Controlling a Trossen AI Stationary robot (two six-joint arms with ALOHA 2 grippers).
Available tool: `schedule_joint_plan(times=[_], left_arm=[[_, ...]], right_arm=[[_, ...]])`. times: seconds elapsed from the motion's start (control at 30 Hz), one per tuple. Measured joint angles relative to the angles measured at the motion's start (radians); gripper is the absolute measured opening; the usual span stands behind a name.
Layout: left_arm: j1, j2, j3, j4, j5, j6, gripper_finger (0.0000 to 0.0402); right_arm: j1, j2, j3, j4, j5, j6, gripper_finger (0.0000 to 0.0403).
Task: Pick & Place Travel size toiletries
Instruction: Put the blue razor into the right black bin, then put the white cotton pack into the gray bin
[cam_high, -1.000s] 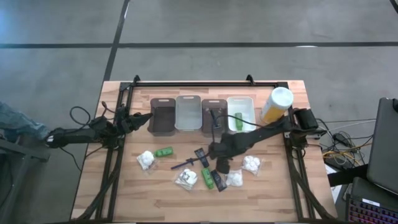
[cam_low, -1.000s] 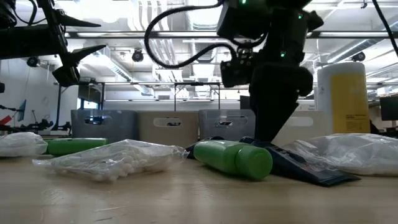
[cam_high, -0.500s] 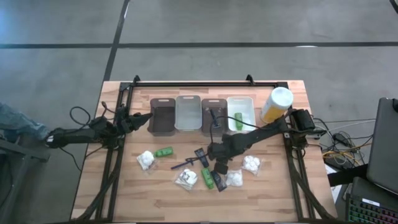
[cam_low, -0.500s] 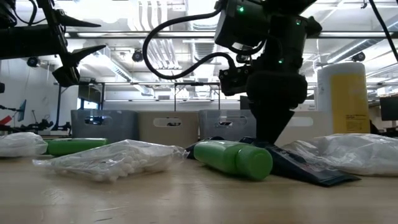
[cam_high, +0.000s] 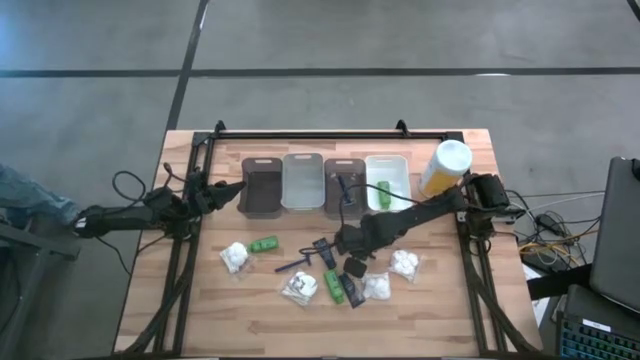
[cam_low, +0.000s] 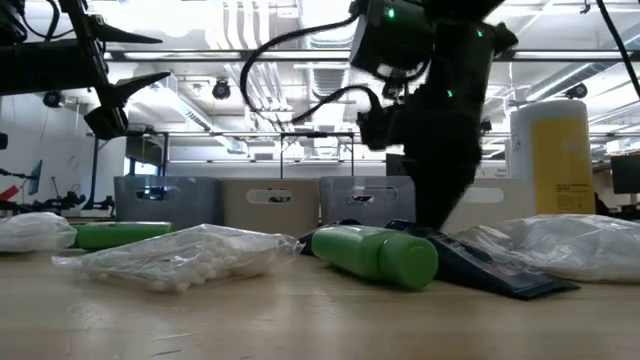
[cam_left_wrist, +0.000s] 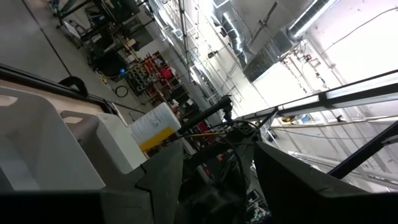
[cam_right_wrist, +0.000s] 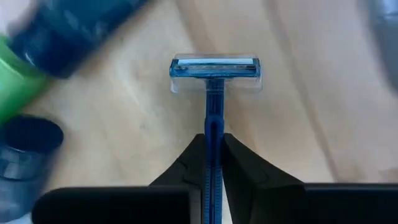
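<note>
Blue plastic razor (cam_right_wrist: 214, 93), light, stiff and thin, pinched by the handle between the right gripper (cam_right_wrist: 214, 163) fingers, capped head projecting ahead. Likely prone to swivel; best held mid-handle. Left gripper (cam_left_wrist: 214, 174) fingers spread, idle.

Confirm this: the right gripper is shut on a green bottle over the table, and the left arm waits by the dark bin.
Not a green bottle. The right wrist view shows the right gripper shut on a blue-handled razor. The rest stands: it is over the table, and the left arm waits by the dark bin.
</note>
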Motion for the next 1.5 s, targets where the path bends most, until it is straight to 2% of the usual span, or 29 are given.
schedule_joint_plan(times=[0.3,0.43,0.57,0.7,0.83,0.97,1.1,1.33,1.5], left_arm=[[0.000,0.000,0.000,-0.012,0.000,0.000,0.0202],[0.000,0.000,0.000,-0.012,0.003,0.000,0.0202],[0.000,0.000,0.000,-0.012,0.002,0.000,0.0202],[0.000,0.000,0.000,-0.008,-0.001,0.000,0.0202],[0.000,0.000,0.000,-0.007,-0.001,0.000,0.0202],[0.000,0.000,0.000,-0.008,0.000,0.000,0.0202],[0.000,0.000,0.000,-0.009,0.003,-0.002,0.0202],[0.000,0.000,0.000,-0.009,0.003,-0.003,0.0202],[0.000,0.000,0.000,-0.009,0.003,-0.006,0.0202]], right_arm=[[-0.142,-0.269,-0.001,0.082,-0.051,0.161,0.0024],[-0.231,-0.346,0.002,0.141,-0.001,0.289,0.0023],[-0.345,-0.332,-0.001,0.192,0.044,0.394,0.0026],[-0.438,-0.238,-0.001,0.213,-0.013,0.419,0.0035],[-0.466,-0.158,-0.001,0.208,-0.053,0.410,0.0035],[-0.467,-0.116,-0.003,0.207,-0.044,0.429,0.0036],[-0.468,-0.100,-0.002,0.210,-0.042,0.447,0.0064],[-0.468,-0.103,-0.003,0.210,-0.038,0.435,0.0141],[-0.458,-0.137,-0.003,0.211,-0.035,0.351,0.0194]])
